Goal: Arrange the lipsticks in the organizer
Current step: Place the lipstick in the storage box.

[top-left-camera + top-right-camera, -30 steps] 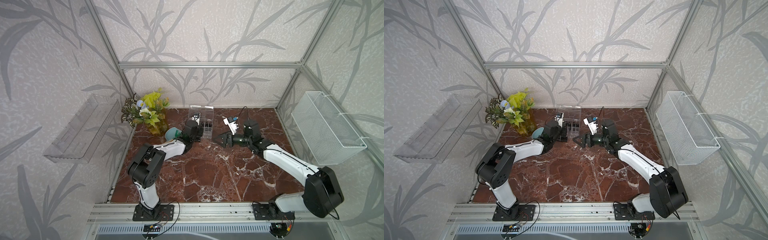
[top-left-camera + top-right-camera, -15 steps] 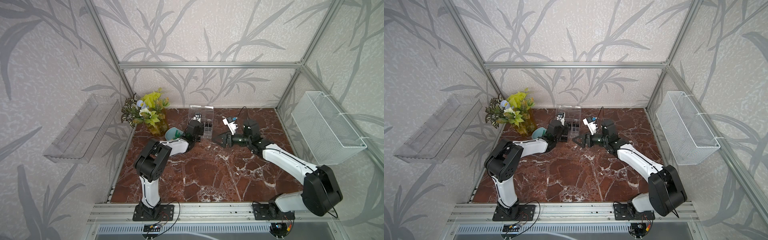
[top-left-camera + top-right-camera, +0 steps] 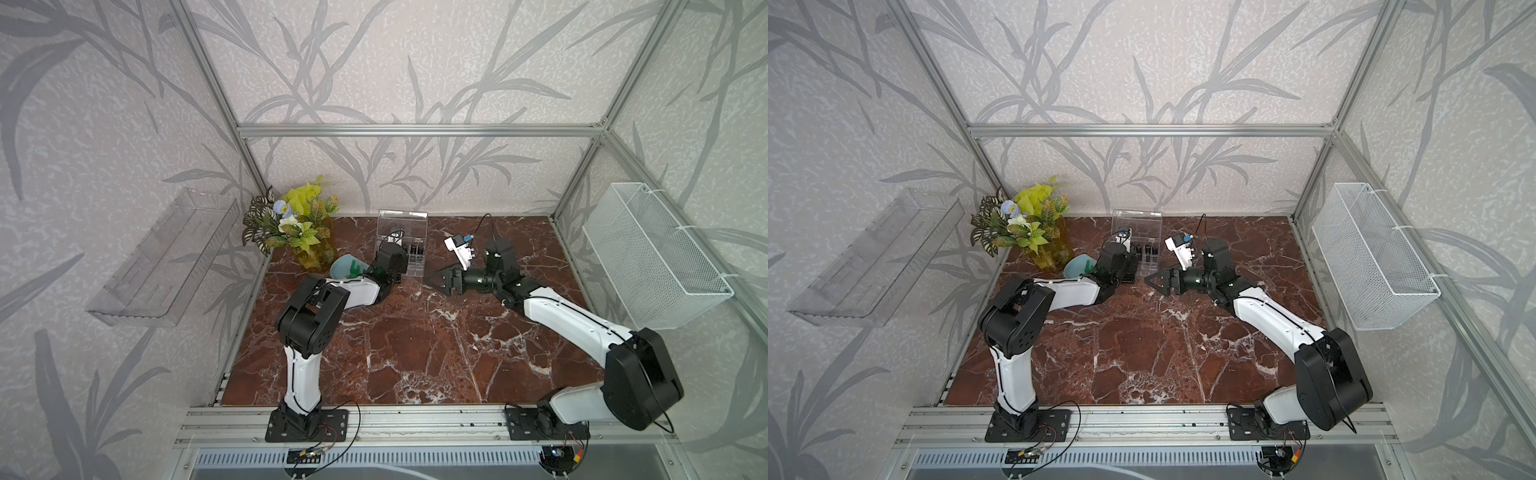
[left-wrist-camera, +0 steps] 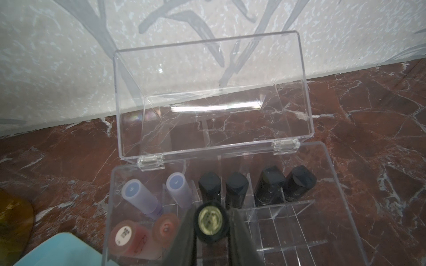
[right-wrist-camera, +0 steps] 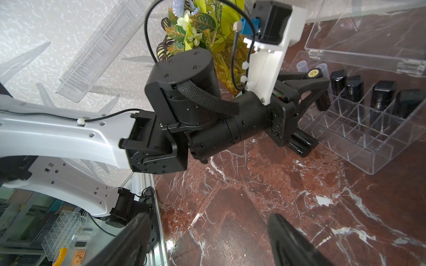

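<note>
- We find the organizer [image 4: 299,230] at the back of the marble table [image 3: 415,353]. Its hinged lid stands open towards the wall.
- The left arm is the nearer one and reaches over the box. The right gripper [image 5: 209,216] hovers over bare marble just beside the box, fingers spread wide and holding nothing.
- The left gripper [image 4: 211,232] is pressed together on a black lipstick [image 4: 211,221], one finger on each side of the barrel.
- Already stored: two lavender tubes [image 4: 138,195] and four black tubes [image 4: 269,184] standing in the back row, and two pink tubes [image 4: 129,239] in the next row forward.
- Loose black tubes [image 5: 302,142] lie on their sides on the marble, just in front of the box and under the left wrist.
- The relation that counts: the held lipstick's long axis runs nearly upright, gold end up towards the wrist and lower end towards the grid.
- It hangs over the second row, just beside the inner pink tube. We cannot tell whether its lower end has passed the rim.
- We judge the next move to be a straight descent along that axis, keeping clear of the dividers.
</note>
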Tool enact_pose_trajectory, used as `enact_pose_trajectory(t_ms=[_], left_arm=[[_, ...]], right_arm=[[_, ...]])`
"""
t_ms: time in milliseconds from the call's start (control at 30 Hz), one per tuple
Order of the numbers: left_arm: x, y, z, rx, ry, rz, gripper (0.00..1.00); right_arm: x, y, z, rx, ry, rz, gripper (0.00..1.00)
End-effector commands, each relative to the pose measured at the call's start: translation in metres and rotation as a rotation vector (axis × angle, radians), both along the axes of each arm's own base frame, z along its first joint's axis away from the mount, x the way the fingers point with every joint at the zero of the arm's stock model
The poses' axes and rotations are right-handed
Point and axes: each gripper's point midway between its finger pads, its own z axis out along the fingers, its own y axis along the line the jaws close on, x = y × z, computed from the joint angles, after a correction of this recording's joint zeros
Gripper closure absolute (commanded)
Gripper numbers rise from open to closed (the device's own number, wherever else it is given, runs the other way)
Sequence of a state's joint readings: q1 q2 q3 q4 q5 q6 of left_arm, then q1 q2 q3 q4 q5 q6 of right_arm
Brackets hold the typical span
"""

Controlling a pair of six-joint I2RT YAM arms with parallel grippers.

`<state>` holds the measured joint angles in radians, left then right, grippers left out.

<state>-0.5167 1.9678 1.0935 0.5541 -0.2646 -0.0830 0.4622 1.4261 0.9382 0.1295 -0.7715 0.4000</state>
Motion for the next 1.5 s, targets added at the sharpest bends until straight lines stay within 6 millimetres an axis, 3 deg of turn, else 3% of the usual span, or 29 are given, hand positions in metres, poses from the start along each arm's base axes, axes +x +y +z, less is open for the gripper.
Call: enact_pose_trajectory(t_ms=[0,67,267,467,633,700,800,967,1100,1300,1467], left_arm=[[0.011,-0.001,0.009,-0.029,-0.032,0.022,0.88],[0.010,-0.001,0.007,-0.030,-0.028,0.020,0.85],[0.007,-0.001,0.011,-0.045,-0.032,0.016,0.60],[-0.004,0.005,0.029,-0.083,-0.061,0.016,0.44],[-0.048,0.031,0.078,-0.195,-0.145,0.044,0.41],[-0.070,0.048,0.101,-0.226,-0.181,0.065,0.41],[-0.104,0.075,0.116,-0.269,-0.222,0.114,0.40],[-0.153,0.117,0.106,-0.352,-0.268,0.200,0.40],[-0.178,0.144,0.094,-0.404,-0.310,0.260,0.42],[-0.187,0.170,0.090,-0.448,-0.352,0.308,0.44],[-0.186,0.179,0.084,-0.464,-0.343,0.317,0.44]], right_arm=[[0.000,0.001,0.006,0.017,-0.014,0.013,0.17],[-0.001,0.001,0.006,0.018,-0.014,0.015,0.17],[-0.001,0.000,0.007,0.013,-0.021,0.011,0.17],[-0.001,-0.001,0.005,0.003,-0.020,0.007,0.17],[0.004,-0.004,-0.006,-0.055,-0.023,-0.011,0.17],[0.008,-0.004,-0.019,-0.106,-0.021,-0.022,0.17],[0.011,0.006,-0.041,-0.229,-0.038,-0.017,0.17],[0.012,0.042,-0.078,-0.433,-0.080,0.042,0.17],[0.024,0.070,-0.110,-0.565,-0.089,0.080,0.20],[0.042,0.096,-0.142,-0.688,-0.119,0.106,0.22],[0.054,0.109,-0.153,-0.703,-0.128,0.117,0.22]])
